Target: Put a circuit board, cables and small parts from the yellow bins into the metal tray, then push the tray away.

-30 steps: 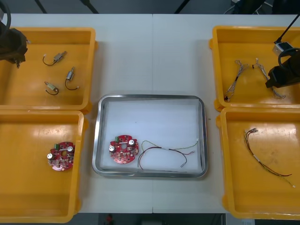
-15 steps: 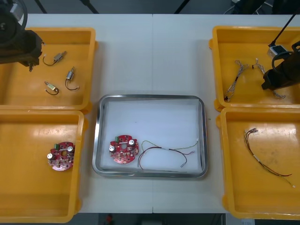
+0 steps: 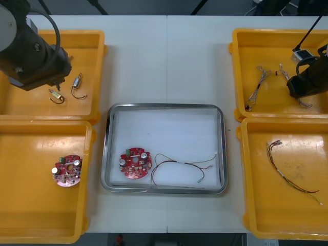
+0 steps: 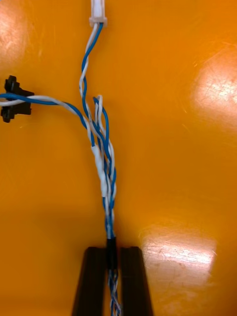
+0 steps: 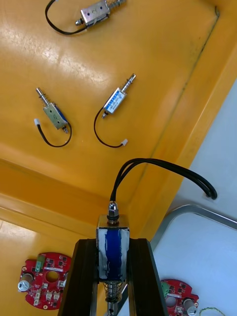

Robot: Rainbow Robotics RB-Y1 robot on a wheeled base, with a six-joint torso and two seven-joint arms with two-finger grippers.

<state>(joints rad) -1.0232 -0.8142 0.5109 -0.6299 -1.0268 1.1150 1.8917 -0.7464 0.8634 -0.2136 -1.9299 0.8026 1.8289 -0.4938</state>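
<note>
My left gripper [image 5: 112,247] is shut on a small metal part [image 5: 113,249] with a blue label and a looping black lead. It hangs over the far left yellow bin [image 3: 97,66], near the corner closest to the metal tray [image 3: 164,106]. My left gripper [image 3: 55,82] sits beside three loose small metal parts [image 3: 78,81]. My right gripper [image 4: 111,254] is shut on a twisted blue and white cable [image 4: 101,148] lying on the floor of the far right bin [image 3: 241,66]. A red circuit board [image 3: 134,163] and a red and yellow cable [image 3: 179,166] lie in the tray.
Another circuit board [image 3: 66,170] lies in the near left bin [image 3: 20,215]. A thin dark cable [image 3: 287,171] lies in the near right bin [image 3: 256,205]. More blue and white cable [image 3: 259,82] lies in the far right bin, left of my right gripper [image 3: 301,92].
My left arm has moved right across the far left bin toward the tray, still holding its part. My right gripper has gone from open to shut on the blue and white cable.
</note>
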